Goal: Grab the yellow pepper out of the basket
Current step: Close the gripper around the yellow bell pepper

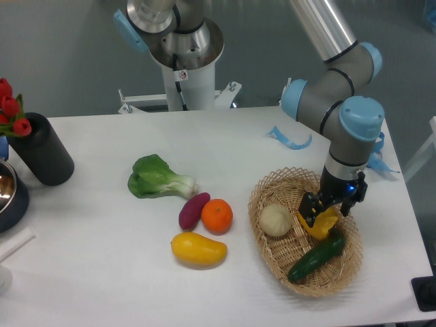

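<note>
The yellow pepper (321, 223) is lying between the open fingers of the gripper (328, 209) inside the basket (272, 197), toward its 3 o'clock side; a pale round ball (275, 220) is lying at the pepper's 9 o'clock, a green cucumber (315, 258) at its 6 o'clock

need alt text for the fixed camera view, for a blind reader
A robot arm's gripper has its jaws open over a yellow pepper inside a wicker basket, which also holds a pale round ball and a dark green cucumber. On the white table to the left lie a mango, orange, purple sweet potato and bok choy.
</note>
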You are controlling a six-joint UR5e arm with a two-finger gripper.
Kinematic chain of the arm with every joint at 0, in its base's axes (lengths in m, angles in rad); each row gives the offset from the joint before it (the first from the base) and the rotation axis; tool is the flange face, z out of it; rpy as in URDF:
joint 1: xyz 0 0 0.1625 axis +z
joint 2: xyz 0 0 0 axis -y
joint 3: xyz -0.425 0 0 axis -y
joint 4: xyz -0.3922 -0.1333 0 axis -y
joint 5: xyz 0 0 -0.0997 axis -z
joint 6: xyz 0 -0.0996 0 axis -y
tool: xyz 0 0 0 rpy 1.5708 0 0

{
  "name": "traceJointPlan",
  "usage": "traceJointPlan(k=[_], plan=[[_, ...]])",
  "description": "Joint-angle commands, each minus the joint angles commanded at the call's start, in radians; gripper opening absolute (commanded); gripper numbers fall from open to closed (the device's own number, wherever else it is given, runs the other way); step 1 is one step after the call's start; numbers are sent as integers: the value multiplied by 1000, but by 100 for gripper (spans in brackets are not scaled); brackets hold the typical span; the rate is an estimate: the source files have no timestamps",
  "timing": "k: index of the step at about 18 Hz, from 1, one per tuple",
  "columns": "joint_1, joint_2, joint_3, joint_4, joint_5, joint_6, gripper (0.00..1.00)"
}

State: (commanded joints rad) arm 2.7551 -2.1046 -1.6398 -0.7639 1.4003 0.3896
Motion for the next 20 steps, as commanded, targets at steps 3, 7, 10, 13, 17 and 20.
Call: traceJointPlan(k=[3,7,10,13,17,20], plan=[[-2,-6,3,0,3,2,85],[-2,-6,3,5,3,2,71],[-2,-3,6,5,2,2,61],[-2,-2,3,5,2,2,53],[-2,3,3,5,2,5,40],[-3,12,20,5,0,8,39]])
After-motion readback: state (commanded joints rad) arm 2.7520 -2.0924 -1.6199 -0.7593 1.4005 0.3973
